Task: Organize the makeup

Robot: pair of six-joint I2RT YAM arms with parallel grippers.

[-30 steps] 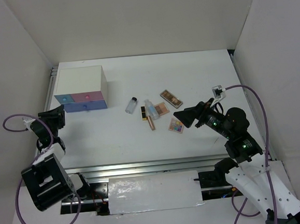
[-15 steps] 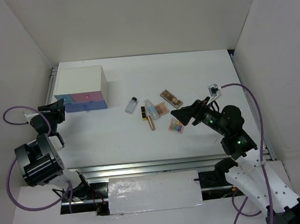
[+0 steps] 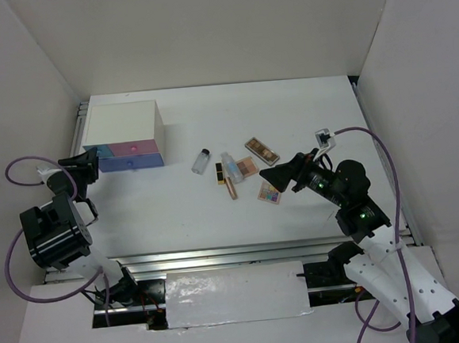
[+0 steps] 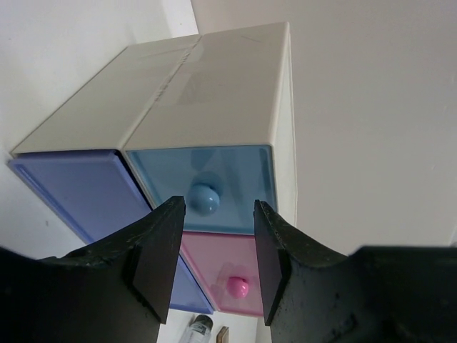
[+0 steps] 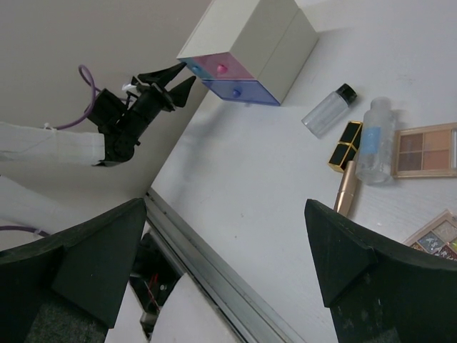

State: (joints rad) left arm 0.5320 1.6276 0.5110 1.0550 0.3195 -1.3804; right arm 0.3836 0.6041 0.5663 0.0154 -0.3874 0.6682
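The makeup lies mid-table: a small clear dark-capped bottle (image 3: pixel 201 161), a clear tube (image 3: pixel 231 167), a slim brown-gold stick (image 3: pixel 230 186), and brown (image 3: pixel 261 151), pinkish-tan (image 3: pixel 247 167) and multicoloured (image 3: pixel 269 192) palettes. My left gripper (image 3: pixel 88 163) is open and empty, just left of the drawer box; in the left wrist view (image 4: pixel 219 207) its fingers frame the blue drawer knob (image 4: pixel 204 199). My right gripper (image 3: pixel 271 176) is open and empty, hovering by the multicoloured palette. The right wrist view (image 5: pixel 225 207) shows the bottle (image 5: pixel 328 109), tube (image 5: pixel 375 139) and stick (image 5: pixel 346 193).
A white box (image 3: pixel 123 136) with pink and blue drawers, all shut, stands at the back left. A black-and-gold lipstick (image 3: pixel 219 173) lies beside the stick. White walls enclose the table; a metal rail (image 3: pixel 220 256) runs along the near edge.
My left arm has swung forward, bringing its gripper to the drawer box's front. My right gripper has edged slightly left toward the makeup.
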